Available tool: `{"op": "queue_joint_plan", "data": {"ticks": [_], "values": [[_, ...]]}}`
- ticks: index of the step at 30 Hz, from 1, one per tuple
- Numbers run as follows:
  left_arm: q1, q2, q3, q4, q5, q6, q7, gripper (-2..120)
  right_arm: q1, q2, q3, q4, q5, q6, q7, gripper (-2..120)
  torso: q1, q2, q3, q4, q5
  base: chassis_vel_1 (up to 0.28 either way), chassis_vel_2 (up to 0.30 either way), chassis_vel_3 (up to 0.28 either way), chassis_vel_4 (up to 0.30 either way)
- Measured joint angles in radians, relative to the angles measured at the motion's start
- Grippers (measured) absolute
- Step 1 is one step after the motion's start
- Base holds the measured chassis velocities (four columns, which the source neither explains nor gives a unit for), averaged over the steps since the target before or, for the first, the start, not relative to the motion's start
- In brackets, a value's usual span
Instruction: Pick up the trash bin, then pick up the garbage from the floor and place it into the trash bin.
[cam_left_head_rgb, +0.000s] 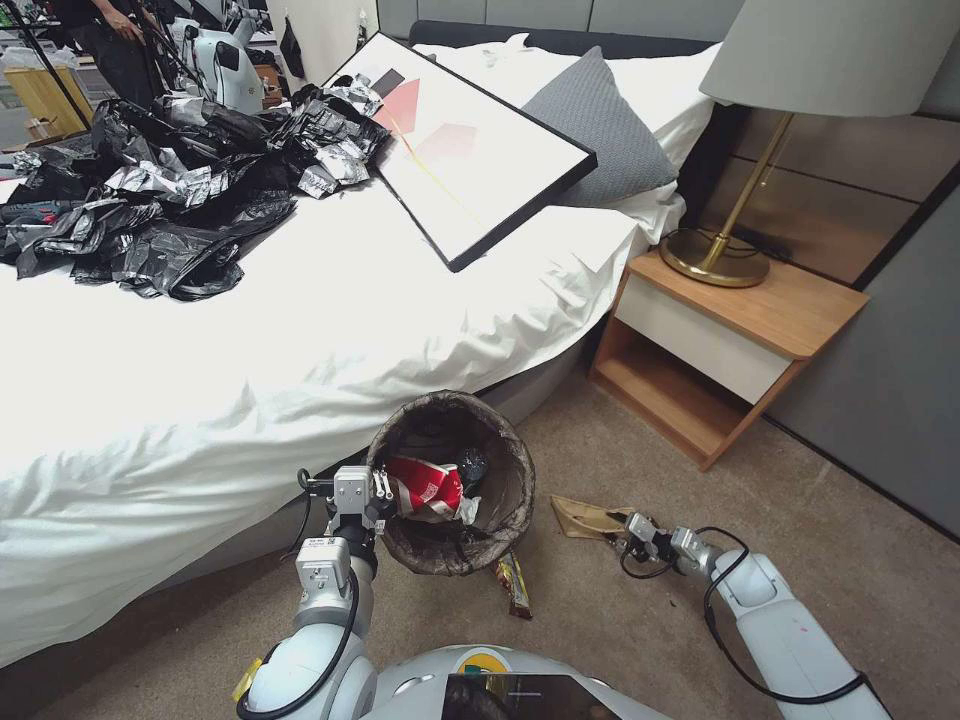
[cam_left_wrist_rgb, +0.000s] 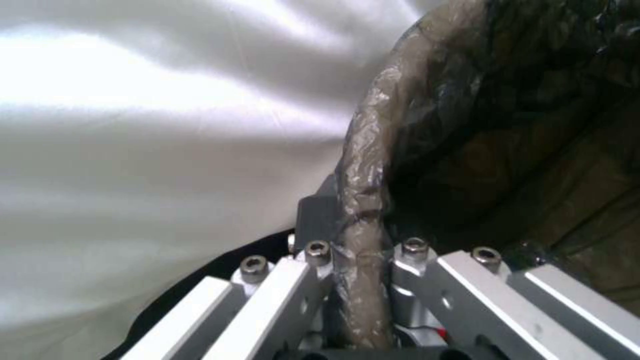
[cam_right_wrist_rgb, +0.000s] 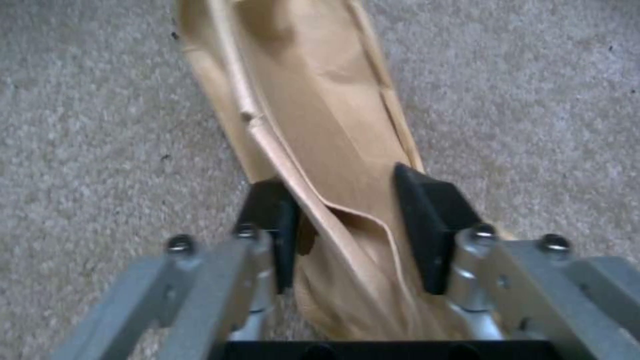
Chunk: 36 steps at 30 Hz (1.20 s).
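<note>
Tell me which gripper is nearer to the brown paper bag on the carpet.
Right. The right gripper is at the brown paper bag, its fingers either side of the bag's end. The left gripper is off to the left, clamped on the trash bin rim beside the bed.

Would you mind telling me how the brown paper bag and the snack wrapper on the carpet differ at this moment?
The brown paper bag lies flat between the right gripper's open fingers; the snack wrapper lies untouched just below the trash bin, which the left gripper holds by its rim. The bag is plain tan and wider; the wrapper is narrow, dark and yellow. Both rest on the carpet, outside the bin.
</note>
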Motion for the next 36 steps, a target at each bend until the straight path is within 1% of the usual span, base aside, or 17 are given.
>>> {"op": "queue_joint_plan", "data": {"ticks": [2,3,6,7,10,14,18,20,22,24,26,28,30,31,32,34,36], "values": [[0.000,0.000,0.000,0.000,0.000,0.000,0.000,2,-0.002,0.003,-0.001,0.002,0.005,0.000,0.002,23,0.000,0.000,0.000,0.0001,0.0001,0.000,0.000,0.000,0.000],[0.000,0.000,0.000,0.000,0.000,0.000,0.000,2,-0.002,0.003,-0.001,0.002,0.005,0.000,0.002,23,0.000,0.000,0.000,0.0001,0.0001,0.000,0.000,0.000,0.000],[0.000,0.000,0.000,0.000,0.000,0.000,0.000,2,-0.009,0.005,-0.001,0.009,0.016,0.000,0.004,8,0.000,0.000,0.000,0.0001,0.0001,0.000,0.000,0.000,0.000],[0.000,0.000,0.000,0.000,0.000,0.000,0.000,2,-0.009,0.005,-0.001,0.009,0.016,0.000,0.004,8,0.000,0.000,0.000,0.0001,0.0001,0.000,0.000,0.000,0.000],[0.000,0.000,0.000,0.000,0.000,0.000,0.000,2,-0.018,0.001,-0.001,0.018,0.032,0.000,0.013,0,0.000,0.000,0.000,0.0001,0.0002,0.000,0.000,0.000,0.000],[0.000,0.000,0.000,0.000,0.000,0.000,0.000,2,-0.033,-0.007,-0.004,0.035,0.066,-0.013,0.042,0,0.000,0.000,0.000,0.0001,0.0000,0.000,0.000,0.000,0.000],[0.000,0.000,0.000,0.000,0.000,0.000,0.000,2,-0.056,-0.008,-0.015,0.054,0.165,-0.032,0.096,0,0.000,0.000,0.000,0.0000,0.0001,0.000,0.000,0.000,0.000],[0.000,0.000,0.000,0.000,0.000,0.000,0.000,2,-0.070,-0.001,-0.018,0.068,0.222,-0.039,0.141,0,0.000,0.000,0.000,0.0000,0.0001,0.000,0.000,0.000,0.000],[0.000,0.000,0.000,0.000,0.000,0.000,0.000,2,-0.076,0.002,-0.018,0.075,0.238,-0.039,0.155,0,0.000,0.000,0.000,0.0001,0.0001,0.000,0.000,0.000,0.000],[0.000,0.000,0.000,0.000,0.000,0.000,0.000,2,-0.097,0.016,-0.019,0.106,0.290,-0.040,0.208,0,0.000,0.000,0.000,0.0000,0.0000,0.000,0.000,0.000,0.000],[0.000,0.000,0.000,0.000,0.000,0.000,0.000,2,-0.101,0.020,-0.019,0.115,0.300,-0.040,0.217,0,0.000,0.000,0.000,0.0000,0.0000,0.000,0.000,0.000,0.000],[0.000,0.000,0.000,0.000,0.000,0.000,0.000,2,-0.128,0.046,-0.015,0.190,0.362,-0.039,0.278,0,0.000,0.000,0.000,0.0002,0.0001,0.000,0.000,0.000,0.000],[0.000,0.000,0.000,0.000,0.000,0.000,0.000,2,-0.132,0.050,-0.014,0.202,0.371,-0.038,0.288,0,0.000,0.000,0.000,0.0003,0.0000,0.000,0.000,0.000,0.000],[0.000,0.000,0.000,0.000,0.000,0.000,0.000,2,-0.142,0.060,-0.011,0.237,0.398,-0.035,0.314,0,0.000,0.000,0.000,0.0000,0.0001,0.000,0.000,0.000,0.000],[0.000,0.000,0.000,0.000,0.000,0.000,0.000,2,-0.157,0.071,-0.009,0.297,0.453,-0.033,0.342,0,0.000,0.000,0.000,0.0004,0.0002,0.000,0.000,0.000,0.000],[0.000,0.000,0.000,0.000,0.000,0.000,0.000,2,-0.161,0.073,-0.009,0.315,0.470,-0.032,0.347,0,0.000,0.000,0.000,0.0001,0.0003,0.000,0.000,0.000,0.000],[0.000,0.000,0.000,0.000,0.000,0.000,0.000,2,-0.199,0.082,-0.006,0.492,0.635,-0.013,0.364,0,0.000,0.000,0.000,0.0002,0.0000,0.000,0.000,0.000,0.000]]}}
